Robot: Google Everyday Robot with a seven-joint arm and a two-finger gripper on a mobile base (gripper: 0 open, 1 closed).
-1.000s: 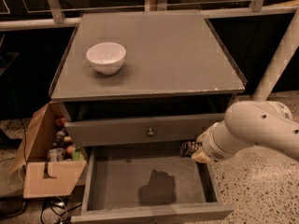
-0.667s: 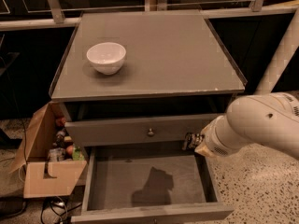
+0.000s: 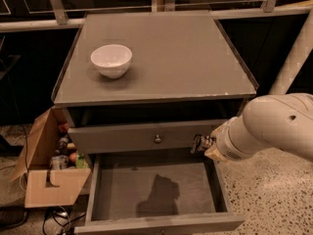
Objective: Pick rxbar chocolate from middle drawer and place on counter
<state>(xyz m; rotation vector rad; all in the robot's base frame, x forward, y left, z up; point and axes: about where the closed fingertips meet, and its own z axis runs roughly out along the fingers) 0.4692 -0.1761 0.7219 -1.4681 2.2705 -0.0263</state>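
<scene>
Grey middle drawer [image 3: 117,187], gripper [image 3: 198,143] at right rear.

White bowl [image 3: 111,60] on grey counter [image 3: 181,53]

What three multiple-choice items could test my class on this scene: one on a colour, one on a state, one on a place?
1. What colour is the bowl on the counter? A red; B white; C black.
2. The drawer is: A shut; B taken out; C pulled open.
3. Where is the gripper? A by the drawer's right rear corner; B over the bowl; C resting on the counter.

Key: 1 B, the bowl is plain white. 2 C, the drawer's grey floor shows in front of the cabinet. 3 A, the gripper sits at the arm's tip beside that corner, below the counter.
</scene>
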